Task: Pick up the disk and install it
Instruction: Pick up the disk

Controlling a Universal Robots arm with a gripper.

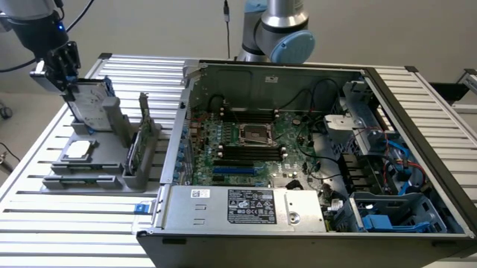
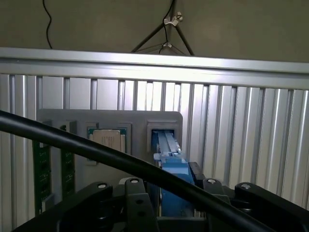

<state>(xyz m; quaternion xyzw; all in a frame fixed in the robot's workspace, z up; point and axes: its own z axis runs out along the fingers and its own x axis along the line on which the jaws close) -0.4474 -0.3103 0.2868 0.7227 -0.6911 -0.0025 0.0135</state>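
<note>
Gripper (image 1: 71,88) sits over the disk (image 1: 93,106) at the far end of the grey fixture (image 1: 108,142), on the exterior view's left; fingers straddle the drive's upper edge, one on each side; can't tell whether they're clamped on it or standing just off it. Disk stands on edge in its slot, blue carrier frame uppermost, so a top-down approach gives each finger a flat face; wrist view agrees: disk (image 2: 169,164) runs straight between the black fingers. Same fixture holds the processor chip (image 1: 78,149) lying flat in the middle and green cards (image 1: 136,148) upright beside it; gripper is clear of both. Open computer case (image 1: 268,78) lies on its side to the exterior view's right, apart from the fixture, board facing up, so the bays are reachable from above; blue-trimmed bay (image 1: 387,220) at its near right corner. Everything rests on a slatted aluminium table (image 1: 60,234); plain pale wall behind; a few cables hang down.
</note>
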